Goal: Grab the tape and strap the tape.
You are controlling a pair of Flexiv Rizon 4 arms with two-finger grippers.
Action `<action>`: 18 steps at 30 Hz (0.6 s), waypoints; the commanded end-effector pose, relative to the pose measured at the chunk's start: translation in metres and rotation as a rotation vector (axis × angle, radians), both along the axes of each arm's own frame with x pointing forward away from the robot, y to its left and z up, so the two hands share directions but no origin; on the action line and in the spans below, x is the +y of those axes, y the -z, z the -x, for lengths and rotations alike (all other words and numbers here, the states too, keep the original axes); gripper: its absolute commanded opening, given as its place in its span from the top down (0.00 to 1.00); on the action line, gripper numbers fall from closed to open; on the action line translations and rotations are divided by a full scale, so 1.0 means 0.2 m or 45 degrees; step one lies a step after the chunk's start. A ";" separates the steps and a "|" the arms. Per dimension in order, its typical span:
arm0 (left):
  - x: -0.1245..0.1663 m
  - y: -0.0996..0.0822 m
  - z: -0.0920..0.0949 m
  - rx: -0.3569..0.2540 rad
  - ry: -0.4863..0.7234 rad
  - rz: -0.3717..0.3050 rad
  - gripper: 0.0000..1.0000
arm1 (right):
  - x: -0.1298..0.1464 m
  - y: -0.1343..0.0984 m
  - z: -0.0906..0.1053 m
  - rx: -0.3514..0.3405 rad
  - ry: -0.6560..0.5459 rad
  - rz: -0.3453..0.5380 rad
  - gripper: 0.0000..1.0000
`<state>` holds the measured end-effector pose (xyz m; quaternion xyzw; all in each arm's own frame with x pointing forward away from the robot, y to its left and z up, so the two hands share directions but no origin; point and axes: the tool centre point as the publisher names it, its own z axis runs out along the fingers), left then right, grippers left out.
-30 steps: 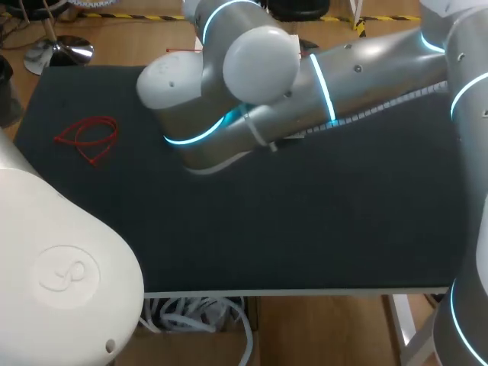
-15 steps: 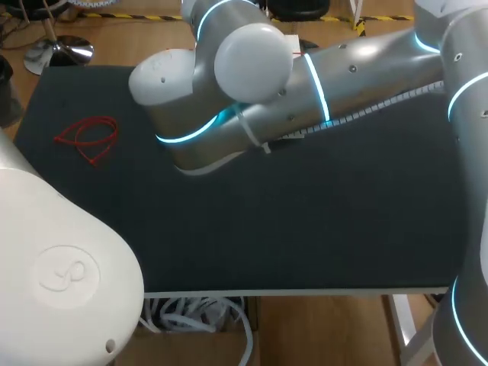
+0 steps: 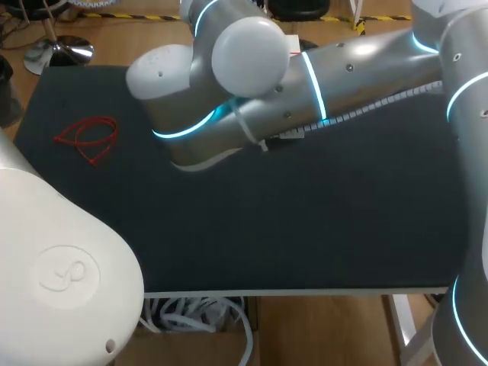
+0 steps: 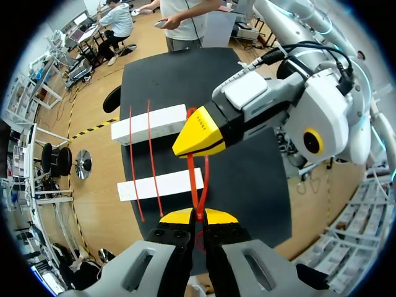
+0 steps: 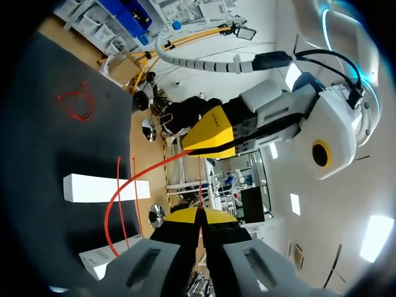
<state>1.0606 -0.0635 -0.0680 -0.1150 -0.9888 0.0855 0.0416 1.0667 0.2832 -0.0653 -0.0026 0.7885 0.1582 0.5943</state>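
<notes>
Both jaw pairs pressing together on red strap (image 4: pixel 193 185): left gripper (image 4: pixel 198 216), right gripper (image 5: pixel 199 215). Strap looking thin, limp, light, probably slip-prone; gripping near ends seeming best.

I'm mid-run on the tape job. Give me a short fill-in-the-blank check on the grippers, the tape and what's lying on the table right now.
1. The left gripper is ___ on the tape.
2. That tape, which the right gripper also pinches between its fingers, is ___ in colour.
3. Thin red lines cross ___ white blocks.
4. In the head view, a loose red loop lies on the ___ side of the table.

Missing words: shut; red; two; left.
</notes>
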 end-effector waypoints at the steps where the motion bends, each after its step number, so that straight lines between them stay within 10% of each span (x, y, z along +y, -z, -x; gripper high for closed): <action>1: 0.00 -0.01 0.00 0.002 -0.001 -0.005 1.00 | 0.03 -0.02 -0.01 0.008 -0.006 0.013 1.00; 18: 0.00 -0.01 0.00 0.002 -0.001 -0.005 1.00 | 0.07 -0.02 0.00 0.004 -0.030 0.022 1.00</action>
